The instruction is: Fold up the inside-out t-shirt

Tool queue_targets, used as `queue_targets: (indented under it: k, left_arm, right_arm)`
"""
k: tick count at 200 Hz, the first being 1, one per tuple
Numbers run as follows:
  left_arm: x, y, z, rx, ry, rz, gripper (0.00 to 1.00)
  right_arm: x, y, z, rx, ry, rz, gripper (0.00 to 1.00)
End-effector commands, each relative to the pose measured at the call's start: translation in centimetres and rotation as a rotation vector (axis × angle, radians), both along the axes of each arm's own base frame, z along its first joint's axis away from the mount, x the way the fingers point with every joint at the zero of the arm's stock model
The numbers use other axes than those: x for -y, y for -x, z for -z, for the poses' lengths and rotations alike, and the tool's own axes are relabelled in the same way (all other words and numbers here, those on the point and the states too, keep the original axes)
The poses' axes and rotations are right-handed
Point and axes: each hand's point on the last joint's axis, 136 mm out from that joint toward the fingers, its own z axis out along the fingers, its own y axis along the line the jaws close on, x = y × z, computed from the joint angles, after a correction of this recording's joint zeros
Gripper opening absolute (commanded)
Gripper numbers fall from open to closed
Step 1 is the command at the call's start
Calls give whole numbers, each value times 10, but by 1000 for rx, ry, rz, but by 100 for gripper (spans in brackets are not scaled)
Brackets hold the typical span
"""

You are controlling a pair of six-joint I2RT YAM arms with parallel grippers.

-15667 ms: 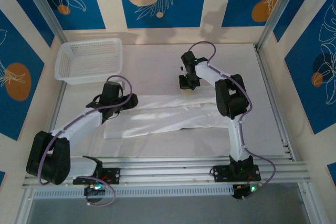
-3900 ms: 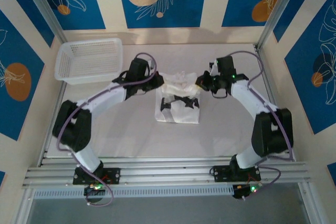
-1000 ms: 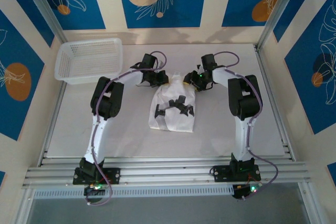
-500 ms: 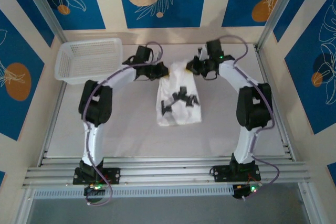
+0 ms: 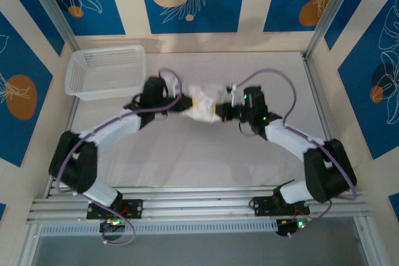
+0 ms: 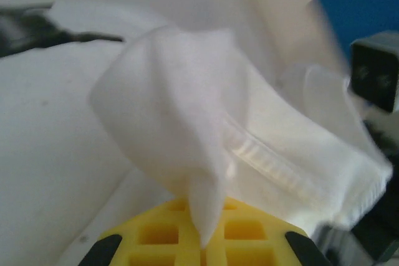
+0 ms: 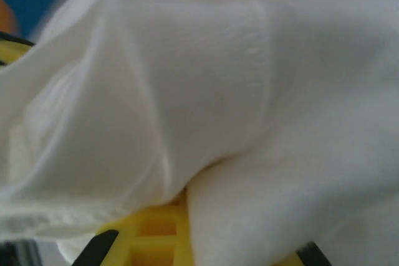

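The inside-out t-shirt (image 5: 203, 102) is bunched between the left gripper (image 5: 182, 103) and the right gripper (image 5: 223, 113), mid-surface toward the far side. Both jaws are clamped on cloth. A fold seems under way; the next move probably calls for laying it flat.

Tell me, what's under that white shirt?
White table shows around the bunched shirt, pinched by the left fingers and right fingers; the spot directly beneath is covered.

Top view bright, evenly lit from overhead, sharp except for the motion-blurred arms and shirt; faint soft shadows on the flat white tabletop (image 5: 187, 154); the 2 wrist views blurred, the thin white wrinkled fabric t-shirt (image 6: 187, 104) too close, pale, nearly overexposed.
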Motion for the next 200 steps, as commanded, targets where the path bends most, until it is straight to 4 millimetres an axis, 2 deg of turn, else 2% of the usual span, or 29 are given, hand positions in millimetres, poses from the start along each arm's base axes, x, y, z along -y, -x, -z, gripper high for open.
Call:
queue_targets:
  k: [1,22,43,59,88,98,106,118,129,142,163,180,200]
  left_arm:
    - [-7,34,44,-104,-21,-11,0]
    - [-13,54,59,-102,-89,6,0]
    - [-19,58,65,-57,-157,-2,0]
    - [-18,50,52,16,-143,-17,0]
    - [-20,34,10,221,-127,-38,0]
    - [-24,27,2,281,-150,-64,0]
    - [-31,19,3,310,-193,-96,3]
    - [-40,6,12,336,-273,-147,4]
    - [-45,-7,21,353,-328,-180,5]
    - [-38,-19,32,377,-349,-168,7]
    - [-28,-34,51,356,-361,-167,10]
    - [-30,-36,68,316,-376,-186,12]
    - [-35,-32,83,279,-393,-201,18]
  right_arm:
    - [0,24,21,-37,-35,-20,0]
    - [4,44,41,-100,-38,-22,0]
    - [3,48,37,-103,-36,-24,0]
    - [2,41,21,-65,-32,-15,0]
    - [0,21,-23,72,-40,4,0]
    - [4,11,-28,119,-21,40,0]
    - [8,1,-29,138,1,70,0]
    - [12,-11,-21,133,28,87,0]
    - [15,-22,-5,111,61,99,0]
    - [15,-32,17,76,92,88,0]
    - [11,-38,55,-14,124,66,0]
    - [6,-35,74,-103,116,46,0]
    - [5,-29,80,-173,115,60,19]
